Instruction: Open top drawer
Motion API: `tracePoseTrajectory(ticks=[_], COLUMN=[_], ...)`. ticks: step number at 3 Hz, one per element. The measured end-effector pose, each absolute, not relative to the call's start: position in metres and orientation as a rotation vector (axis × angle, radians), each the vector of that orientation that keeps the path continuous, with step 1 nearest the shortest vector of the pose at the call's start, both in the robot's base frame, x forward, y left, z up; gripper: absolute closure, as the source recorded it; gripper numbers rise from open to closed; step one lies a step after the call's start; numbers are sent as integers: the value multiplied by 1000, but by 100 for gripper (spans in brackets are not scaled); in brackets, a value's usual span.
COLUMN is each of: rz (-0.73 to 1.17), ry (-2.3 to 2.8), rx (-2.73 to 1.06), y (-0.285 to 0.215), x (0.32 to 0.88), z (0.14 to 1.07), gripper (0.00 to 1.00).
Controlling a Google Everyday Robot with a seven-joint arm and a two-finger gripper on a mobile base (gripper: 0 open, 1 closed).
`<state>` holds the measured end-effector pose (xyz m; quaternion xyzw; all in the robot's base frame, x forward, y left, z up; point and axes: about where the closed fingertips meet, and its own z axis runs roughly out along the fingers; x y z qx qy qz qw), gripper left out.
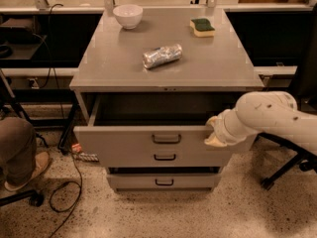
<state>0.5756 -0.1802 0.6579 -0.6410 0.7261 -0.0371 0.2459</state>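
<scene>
The top drawer [119,140] of the grey metal cabinet [163,73] is pulled out toward me, and its dark inside [158,110] shows under the cabinet top. Its small black bar handle [166,139] sits at the centre of the front. My gripper [214,133], cream-coloured at the end of the white arm [267,115], is at the right end of the drawer front, against its top edge.
A white bowl [128,15], a silver can and a green-and-yellow sponge [202,27] lie on the cabinet top. Two lower drawers [165,157] [164,182] are closed. A person's leg [17,150] and cables [69,182] are at left. A chair base [285,170] is at right.
</scene>
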Motion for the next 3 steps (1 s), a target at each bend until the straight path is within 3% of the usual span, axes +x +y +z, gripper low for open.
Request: tracePoseTrajectory(ticks=[3], rz=[-113], ry=[2045], rx=[-1636], y=[-186], x=[481], z=[663], gripper=[100])
